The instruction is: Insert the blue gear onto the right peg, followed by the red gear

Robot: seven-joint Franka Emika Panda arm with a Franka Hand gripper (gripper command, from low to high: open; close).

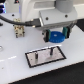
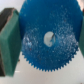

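The blue gear (image 1: 56,36) is bright blue with a toothed rim and centre hole. It hangs in my gripper (image 1: 56,35) above the table, behind the white plate (image 1: 46,56) with the black border. In the wrist view the blue gear (image 2: 48,38) fills most of the picture, with a teal finger pad (image 2: 9,42) pressed against its rim. Two thin dark pegs stand on the plate; the right peg (image 1: 50,51) is at the exterior view's right of the other peg (image 1: 36,53). The gear is higher than and beyond the right peg. The red gear is out of view.
A small beige and dark fixture (image 1: 19,31) stands on the white table (image 1: 15,60) at the exterior view's left. A black cable (image 1: 10,21) runs past it. The table's dark near edge is at the exterior view's bottom right.
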